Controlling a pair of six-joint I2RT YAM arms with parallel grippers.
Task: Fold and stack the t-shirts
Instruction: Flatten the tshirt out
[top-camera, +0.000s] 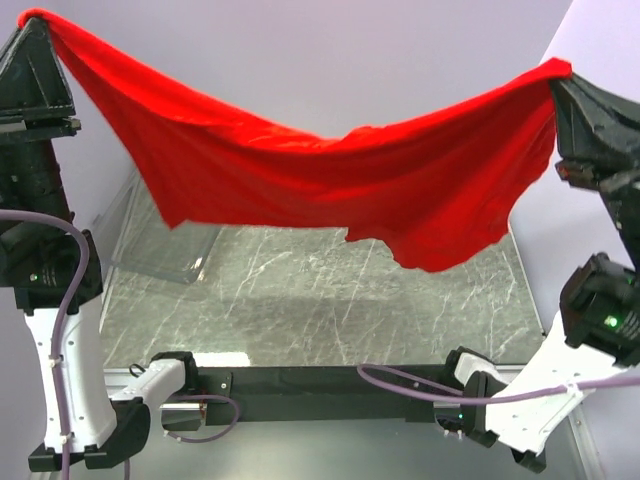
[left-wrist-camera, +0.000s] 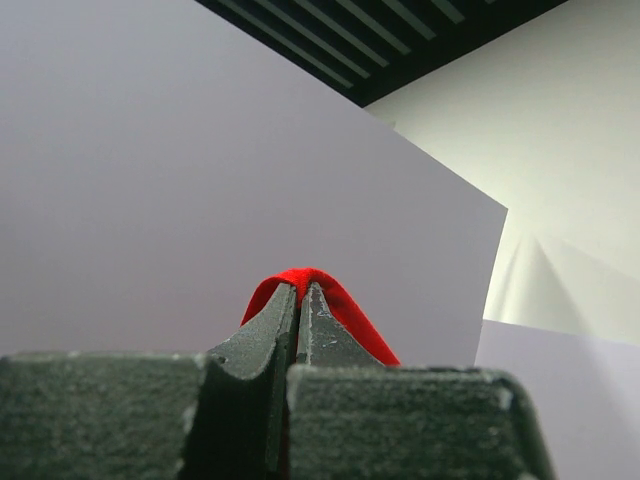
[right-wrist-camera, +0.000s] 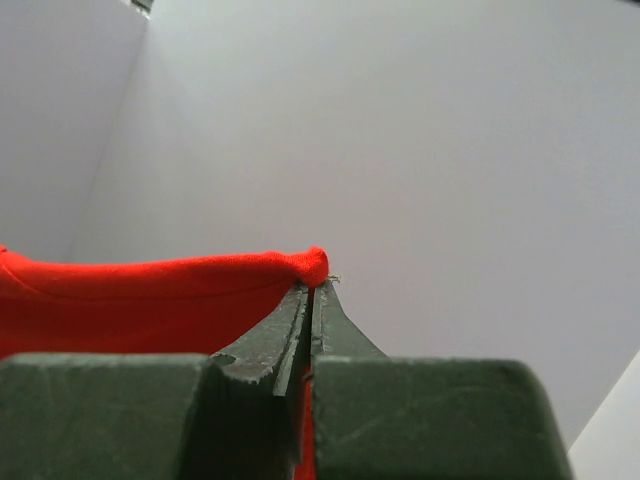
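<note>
Red t-shirt (top-camera: 330, 180) hangs stretched high above counter (top-camera: 300, 300), sagging mid-span. Left pincer (top-camera: 33, 22) clamped on one end, right pincer (top-camera: 560, 74) clamped on the other.

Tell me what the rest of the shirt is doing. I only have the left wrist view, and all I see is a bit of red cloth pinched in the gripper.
Observer: The right gripper is shut on the shirt's other end.
Operator: Is it hanging free?
Observer: It hangs spread between the left gripper and the right one, sagging in the middle. It seems to be above the table, not touching it.
Operator: Anything under it?
Observer: A clear bin on the table's left side, partly hidden by the shirt.
</note>
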